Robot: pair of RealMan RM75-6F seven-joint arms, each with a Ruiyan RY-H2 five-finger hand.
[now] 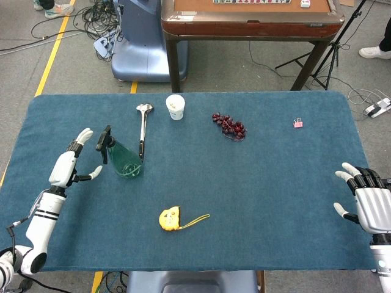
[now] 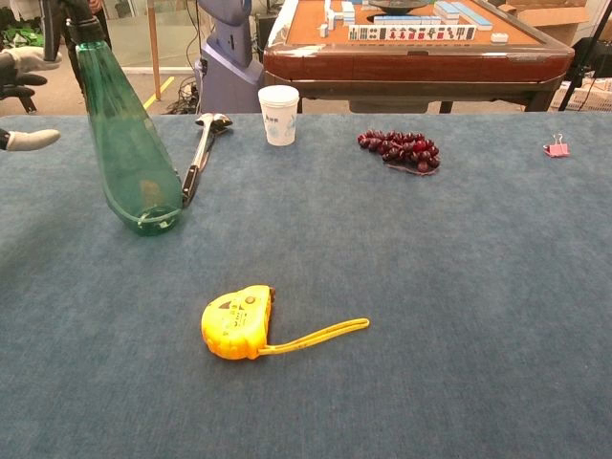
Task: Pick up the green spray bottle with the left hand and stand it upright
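The green spray bottle [image 1: 122, 160] [image 2: 129, 148] stands upright on the blue table, its black spray head on top. My left hand [image 1: 68, 162] [image 2: 21, 100] hangs to its left with fingers spread, apart from the bottle and holding nothing. Only a fingertip and part of that hand show at the left edge of the chest view. My right hand [image 1: 365, 202] rests open at the table's right edge, far from the bottle, and is absent from the chest view.
A metal spoon [image 1: 143, 128] [image 2: 199, 153] lies just right of the bottle. A white paper cup [image 1: 175, 107] [image 2: 279, 114], dark grapes [image 1: 229, 125] [image 2: 400, 148] and a pink clip [image 1: 298, 123] [image 2: 556, 146] sit toward the back. A yellow tape measure [image 1: 171, 218] [image 2: 239, 322] lies near the front.
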